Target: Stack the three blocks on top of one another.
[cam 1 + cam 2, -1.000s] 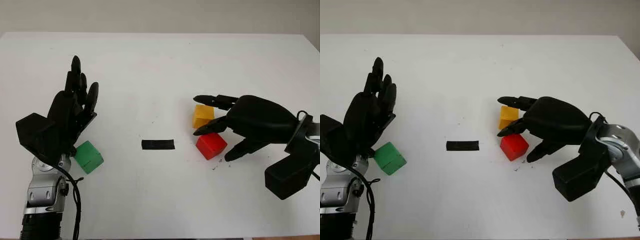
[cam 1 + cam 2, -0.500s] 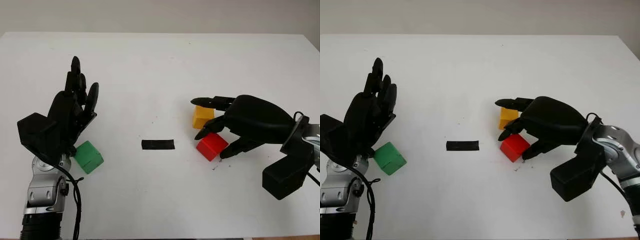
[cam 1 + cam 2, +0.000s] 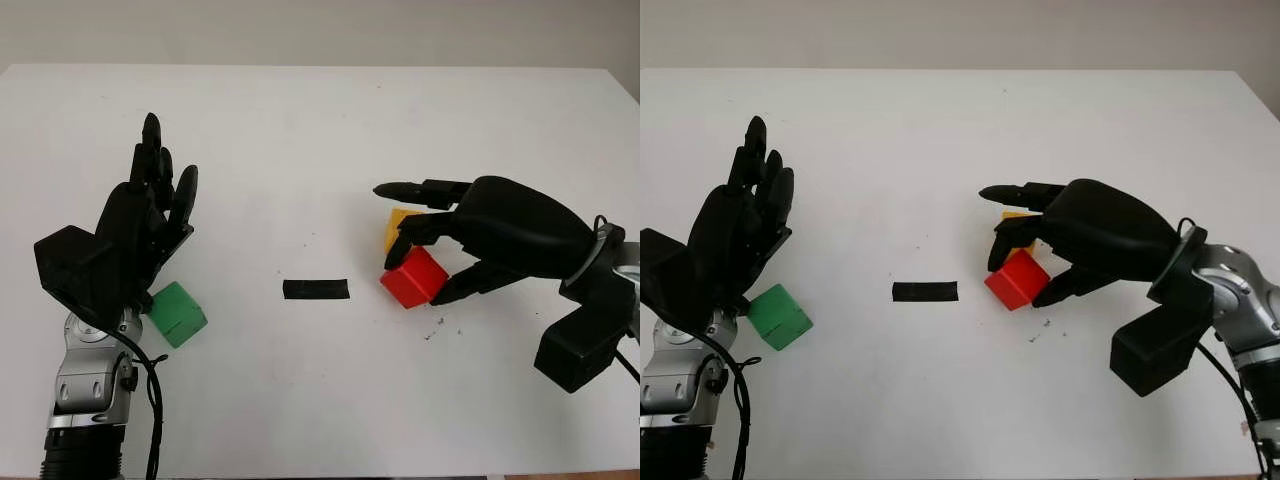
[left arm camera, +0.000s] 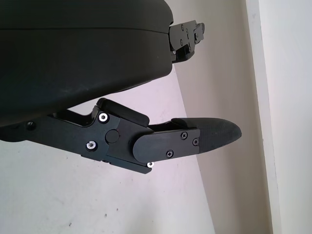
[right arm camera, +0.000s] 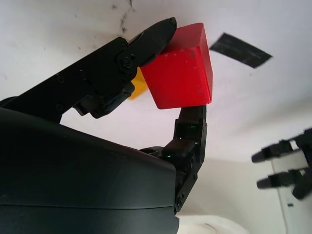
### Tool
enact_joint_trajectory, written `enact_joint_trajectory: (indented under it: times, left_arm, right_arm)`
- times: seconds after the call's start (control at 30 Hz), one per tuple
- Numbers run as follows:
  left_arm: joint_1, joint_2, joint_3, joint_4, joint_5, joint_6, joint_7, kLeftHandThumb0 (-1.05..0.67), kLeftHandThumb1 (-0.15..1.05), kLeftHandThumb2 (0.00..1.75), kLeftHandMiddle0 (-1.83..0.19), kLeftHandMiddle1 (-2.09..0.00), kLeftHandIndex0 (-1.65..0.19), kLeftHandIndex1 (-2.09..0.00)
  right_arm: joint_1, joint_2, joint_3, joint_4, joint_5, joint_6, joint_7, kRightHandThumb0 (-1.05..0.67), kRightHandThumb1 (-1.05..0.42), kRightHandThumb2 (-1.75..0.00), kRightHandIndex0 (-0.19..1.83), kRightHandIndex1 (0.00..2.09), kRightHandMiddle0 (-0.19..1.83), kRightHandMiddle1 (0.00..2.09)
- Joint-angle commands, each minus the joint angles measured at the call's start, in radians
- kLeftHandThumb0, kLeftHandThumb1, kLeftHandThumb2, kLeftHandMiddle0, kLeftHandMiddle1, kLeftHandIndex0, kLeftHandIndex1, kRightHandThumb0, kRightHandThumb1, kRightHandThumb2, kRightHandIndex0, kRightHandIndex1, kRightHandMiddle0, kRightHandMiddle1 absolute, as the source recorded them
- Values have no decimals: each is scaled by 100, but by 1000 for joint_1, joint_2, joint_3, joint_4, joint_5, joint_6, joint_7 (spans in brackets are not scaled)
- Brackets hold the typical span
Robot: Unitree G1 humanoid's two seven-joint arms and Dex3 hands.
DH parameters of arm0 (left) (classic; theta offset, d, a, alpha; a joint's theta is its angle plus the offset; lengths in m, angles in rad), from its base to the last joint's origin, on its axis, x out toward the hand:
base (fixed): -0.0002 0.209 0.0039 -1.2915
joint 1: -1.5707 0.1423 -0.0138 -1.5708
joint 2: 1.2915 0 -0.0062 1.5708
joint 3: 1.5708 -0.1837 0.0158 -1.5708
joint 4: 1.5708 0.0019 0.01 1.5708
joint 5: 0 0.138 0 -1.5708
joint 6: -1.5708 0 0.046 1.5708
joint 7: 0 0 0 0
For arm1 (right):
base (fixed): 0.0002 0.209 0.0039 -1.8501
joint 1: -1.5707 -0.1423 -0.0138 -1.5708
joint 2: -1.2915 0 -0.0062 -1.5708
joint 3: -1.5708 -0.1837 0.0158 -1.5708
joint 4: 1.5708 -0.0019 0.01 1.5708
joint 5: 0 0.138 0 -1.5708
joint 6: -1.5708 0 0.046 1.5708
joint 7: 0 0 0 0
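I have the right robot hand clamped on the red block, one finger pressing its upper face and another its opposite side, as the right wrist view shows. The block sits tilted in the grip and looks lifted just clear of the white surface, which I judge is right for carrying it onto a base block. The yellow block lies just behind it, partly hidden by the fingers, so it is the nearest candidate for the bottom of the stack. The green block rests well apart on the left side, just beside the left robot hand, which is open, holds nothing and is raised above the surface, parked near the block it may have to fetch. A strip of black tape lies flat between the two sides, perhaps marking the stacking spot. No block is stacked yet.
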Motion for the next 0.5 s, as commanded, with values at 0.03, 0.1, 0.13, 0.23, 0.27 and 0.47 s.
enact_joint_trajectory:
  times: [0.03,0.1,0.13,0.23,0.27,0.47]
  left_arm:
    - [-12,4,2,-11,-1,-11,0,-71,105,53,19,0,19,0]
    - [-14,2,4,-11,-6,-9,-1,-72,105,52,19,0,19,0]
    - [-15,3,4,-13,-8,-8,-2,-72,105,51,19,0,19,0]
    - [-15,7,4,-14,-5,-10,-5,-73,105,51,19,0,19,0]
    - [-14,6,4,-17,-5,-10,-4,-73,105,51,19,0,19,0]
    - [-1,-1,5,-38,-4,-3,4,-73,105,57,19,0,19,0]
  right_arm:
    - [-66,-9,-16,-53,83,34,59,-40,-78,-6,31,4,64,111]
    - [-123,-5,-10,-75,120,77,112,-40,-80,-7,32,4,63,111]
    - [-155,1,-4,-76,136,92,137,-40,-79,-6,32,5,64,111]
    - [-267,30,30,-44,179,129,228,-42,-77,-5,35,6,76,96]
    - [-305,44,43,-30,189,143,257,-41,-77,-5,37,6,80,92]
    - [-477,129,117,83,156,180,371,-44,-74,-5,41,7,92,81]
